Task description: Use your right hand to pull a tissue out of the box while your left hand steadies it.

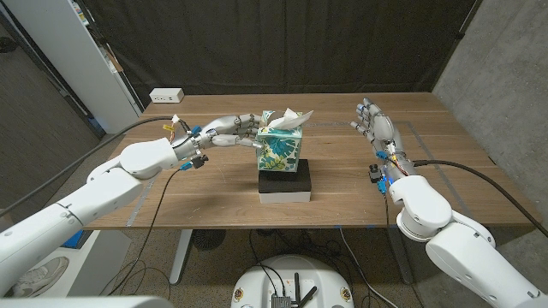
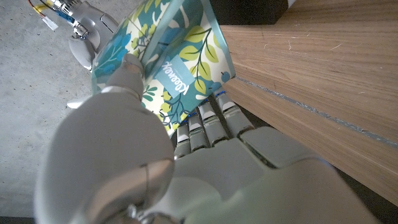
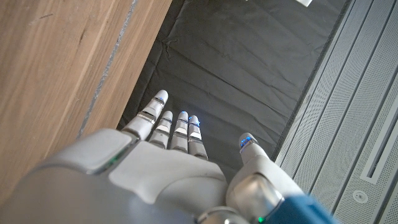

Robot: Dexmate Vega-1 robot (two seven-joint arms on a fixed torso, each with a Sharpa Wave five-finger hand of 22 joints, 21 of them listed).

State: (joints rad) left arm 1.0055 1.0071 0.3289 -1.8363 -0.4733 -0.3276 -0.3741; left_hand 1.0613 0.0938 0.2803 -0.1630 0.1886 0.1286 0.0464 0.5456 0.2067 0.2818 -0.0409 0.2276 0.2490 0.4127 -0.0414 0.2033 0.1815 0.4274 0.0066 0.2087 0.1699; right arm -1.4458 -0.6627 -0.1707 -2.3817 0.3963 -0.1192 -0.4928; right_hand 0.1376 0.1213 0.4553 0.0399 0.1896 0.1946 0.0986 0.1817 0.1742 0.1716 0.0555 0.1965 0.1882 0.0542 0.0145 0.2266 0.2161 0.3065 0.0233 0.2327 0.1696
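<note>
A cube tissue box (image 1: 280, 152) with a teal leaf print is held in the air above a black-and-white block (image 1: 284, 185) at the table's middle. A white tissue (image 1: 288, 119) sticks up from its top. My left hand (image 1: 229, 131) reaches in from the left and grips the box's upper left side; in the left wrist view its fingers (image 2: 205, 121) wrap the box (image 2: 168, 59). My right hand (image 1: 374, 125) is open, well to the right of the box, fingers spread and holding nothing. The right wrist view shows my right hand (image 3: 180, 162) with its fingers straight, over the table's edge.
A white power strip (image 1: 166, 95) lies at the table's back left corner. Tape lines (image 1: 415, 141) mark the wood on the right. A black curtain hangs behind the table (image 1: 214, 192), and a concrete wall stands to the right.
</note>
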